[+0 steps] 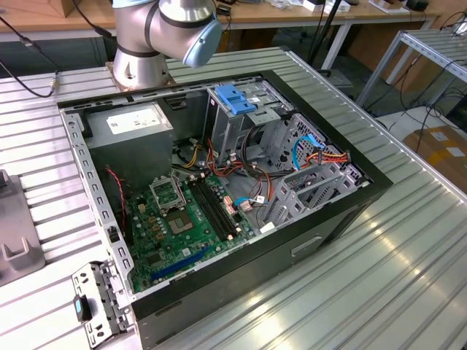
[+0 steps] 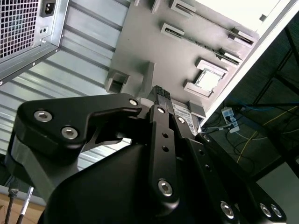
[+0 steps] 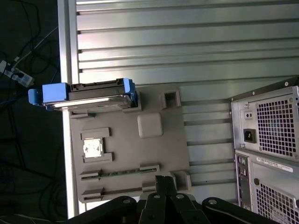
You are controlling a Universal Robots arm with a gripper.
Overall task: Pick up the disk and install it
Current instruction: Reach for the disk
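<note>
The disk (image 3: 84,95), a dark drive in a bright blue carrier, stands on its edge at one end of a grey fixture plate (image 3: 140,154) on the ribbed metal table. My gripper (image 3: 163,183) hangs above the other end of that plate, well apart from the disk. Its two black fingers are shut together with nothing between them. In the second wrist view the fingertips (image 2: 159,92) meet over the same plate (image 2: 154,42). The open computer case (image 1: 219,182) lies on its side in the exterior view.
Inside the case are a grey drive cage with a light-blue latch piece (image 1: 237,98), a power supply box (image 1: 131,124), a motherboard and loose cables. The case's rear panel (image 3: 266,140) stands beside the plate. The table edge (image 3: 65,70) runs past the disk.
</note>
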